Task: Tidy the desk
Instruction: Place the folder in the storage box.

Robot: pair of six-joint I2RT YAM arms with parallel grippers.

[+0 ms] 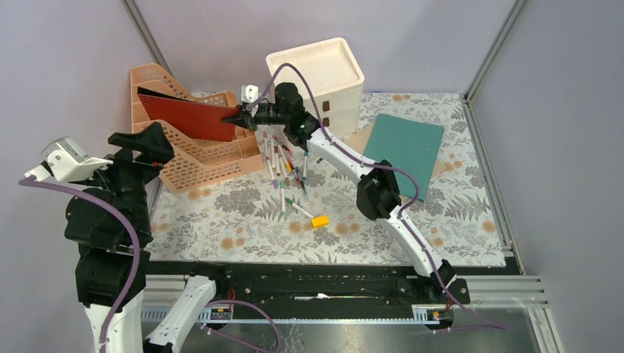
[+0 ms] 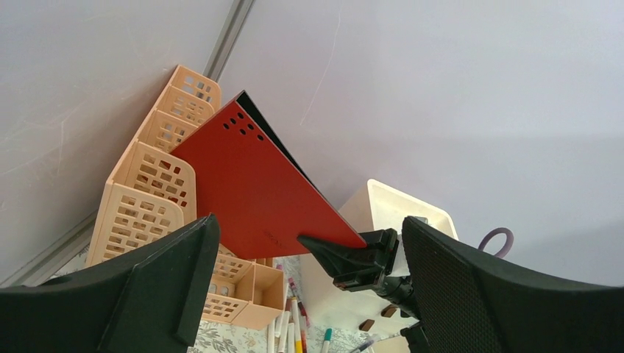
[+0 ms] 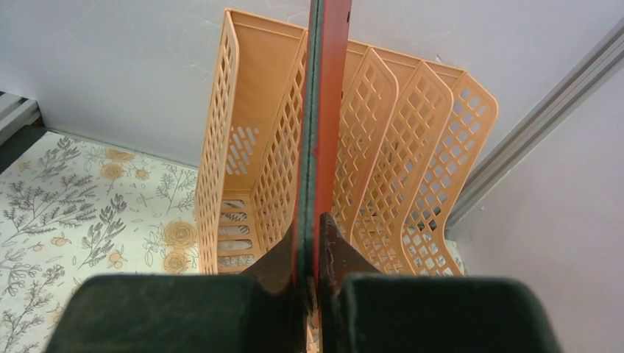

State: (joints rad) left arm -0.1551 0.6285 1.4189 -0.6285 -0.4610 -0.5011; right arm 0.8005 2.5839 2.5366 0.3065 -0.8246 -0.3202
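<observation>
Desk [image 1: 243, 220], spread with pale cloth printed in grey ferns and tan flowers, fills the floor of the enclosure beneath both arms. At the back left, we see the right gripper [image 1: 239, 116] pinched tight on the corner of a red folder [image 1: 188, 118], its fingers [image 3: 335, 254] pressed against both faces of the cover. The left gripper [image 1: 151, 140] hangs above the desk's left side with its jaws spread wide and nothing between them. The folder stands on edge over a peach file sorter [image 1: 199, 158] in the back left corner. Just right of the sorter lies a heap of pens [image 1: 283, 165], with a small yellow block [image 1: 319, 220] nearer the front. A white drawer unit [image 1: 324, 73] stands against the back wall, and a teal board [image 1: 405, 143] lies flat to its right. Plain lavender walls [image 1: 73, 73] and metal frame posts [image 1: 143, 33] close in the space; a black rail [image 1: 309, 283] runs along the front edge. We cannot tell whether the folder's lower edge sits inside a slot. The right arm hides some pens, and the board covers most of a brown sheet [image 1: 360, 140].
</observation>
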